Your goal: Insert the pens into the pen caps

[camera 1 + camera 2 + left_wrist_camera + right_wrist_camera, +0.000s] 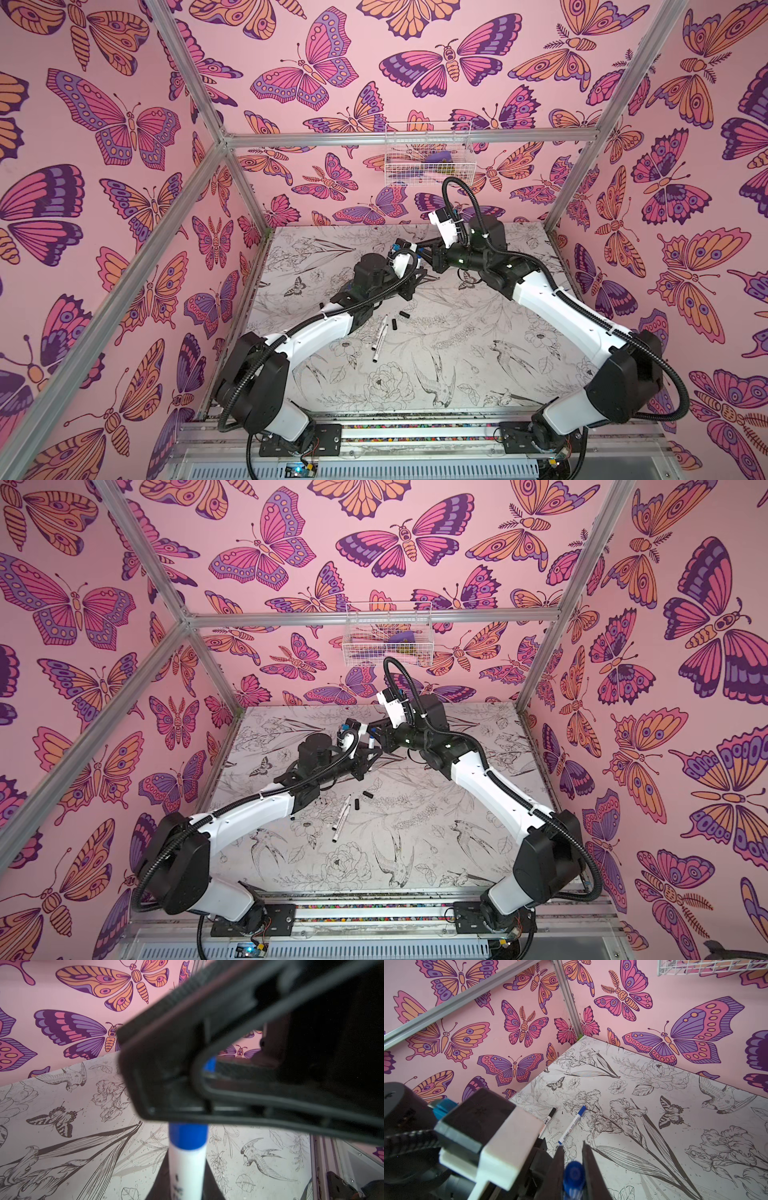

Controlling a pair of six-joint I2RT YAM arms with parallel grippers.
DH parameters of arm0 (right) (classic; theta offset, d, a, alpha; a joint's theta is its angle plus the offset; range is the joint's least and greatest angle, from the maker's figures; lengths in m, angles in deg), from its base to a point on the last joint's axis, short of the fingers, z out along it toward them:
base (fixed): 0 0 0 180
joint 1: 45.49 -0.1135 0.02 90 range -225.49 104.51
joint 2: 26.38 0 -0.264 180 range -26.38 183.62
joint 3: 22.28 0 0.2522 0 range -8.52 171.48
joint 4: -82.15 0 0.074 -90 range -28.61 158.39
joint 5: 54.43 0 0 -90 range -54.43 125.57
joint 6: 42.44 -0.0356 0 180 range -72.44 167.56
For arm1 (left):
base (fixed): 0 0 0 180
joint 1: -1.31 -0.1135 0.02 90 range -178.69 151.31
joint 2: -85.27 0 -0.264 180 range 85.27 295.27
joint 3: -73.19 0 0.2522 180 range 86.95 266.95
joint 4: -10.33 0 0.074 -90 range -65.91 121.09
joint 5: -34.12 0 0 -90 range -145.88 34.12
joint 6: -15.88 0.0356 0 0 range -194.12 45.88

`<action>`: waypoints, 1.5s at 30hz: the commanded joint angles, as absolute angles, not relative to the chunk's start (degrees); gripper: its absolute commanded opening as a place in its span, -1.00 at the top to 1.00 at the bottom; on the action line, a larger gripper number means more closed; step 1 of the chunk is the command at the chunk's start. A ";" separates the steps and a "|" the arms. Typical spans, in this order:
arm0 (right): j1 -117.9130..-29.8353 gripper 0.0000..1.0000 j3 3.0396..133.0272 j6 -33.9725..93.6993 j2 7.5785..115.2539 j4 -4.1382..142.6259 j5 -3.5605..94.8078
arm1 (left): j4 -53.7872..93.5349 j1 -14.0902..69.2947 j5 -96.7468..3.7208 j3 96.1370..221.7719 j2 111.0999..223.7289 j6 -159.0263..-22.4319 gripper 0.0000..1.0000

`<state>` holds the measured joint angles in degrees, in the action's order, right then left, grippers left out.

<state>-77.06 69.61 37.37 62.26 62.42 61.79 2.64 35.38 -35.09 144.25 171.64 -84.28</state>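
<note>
Toward the back of the white tabletop printed with grey flowers and birds (457, 374), your two arms meet tip to tip above the surface. Your left gripper (186, 1178) is clamped on a slim white-barrelled marker pen with a blue collar (188, 1153), which is held off the table and aimed at your right gripper (572, 1147). The right gripper's dark fingers (589, 1167) are pinched together on a short blue plastic pen cap (573, 1174). In the left wrist view the held pen's blue end passes behind the right gripper, and a sliver of blue shows through the frame of its finger. You cannot tell whether the tip has entered the cap. In both top views two loose white pens with dark ends (380, 338) lie side by side nearer the front, close to your left forearm. Two short black cylindrical caps (399, 319) rest just beside their far ends. In the right wrist view a black-capped white pen (550, 1115) and a blue-capped white pen (572, 1124) lie flat on the table near the left wall, roughly parallel and a little apart.
</note>
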 commanded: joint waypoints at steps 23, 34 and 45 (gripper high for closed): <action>-74.94 1.00 60.23 35.09 68.17 32.22 73.53 | -31.86 28.38 -37.85 153.76 165.09 -89.86 1.00; -66.50 1.00 53.94 20.85 65.22 48.58 86.43 | -29.56 28.38 -37.57 147.14 161.72 -91.87 1.00; -66.60 0.97 54.07 21.99 62.05 49.08 85.40 | -24.25 29.63 -35.81 145.06 162.57 -93.11 1.00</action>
<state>-66.99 59.62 17.98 60.94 71.05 84.24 1.15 33.34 -23.83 141.94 170.02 -88.14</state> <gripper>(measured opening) 0.163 0.156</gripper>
